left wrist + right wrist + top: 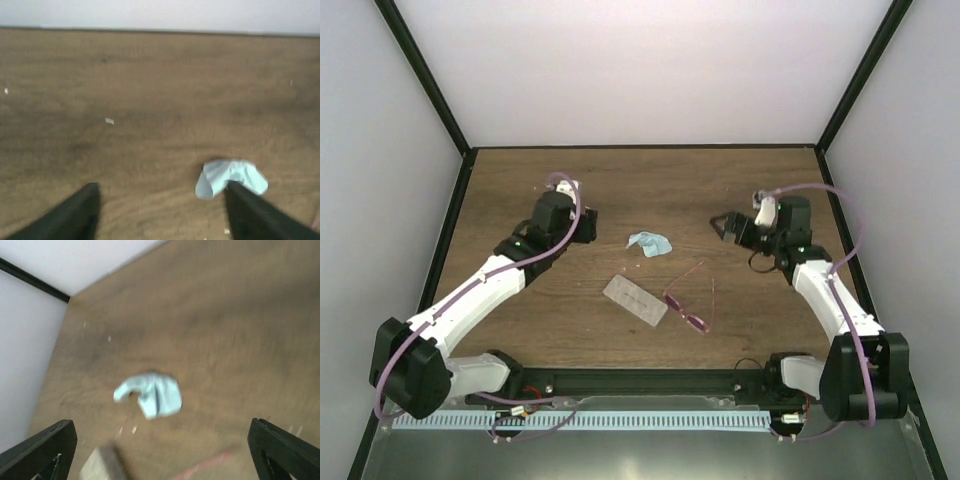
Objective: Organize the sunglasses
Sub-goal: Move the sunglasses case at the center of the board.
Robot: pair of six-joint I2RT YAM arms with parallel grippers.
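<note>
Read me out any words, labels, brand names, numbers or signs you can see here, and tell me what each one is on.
None: no view shows any readable text.
The grey case, the sunglasses and the blue cloth show no visible print from above.
Both wrist views are too blurred to show any fine marking.

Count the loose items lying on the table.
3, specks aside: blue cloth at centre; grey case on the near side of it; sunglasses just right of the case. Nothing seems hidden.
</note>
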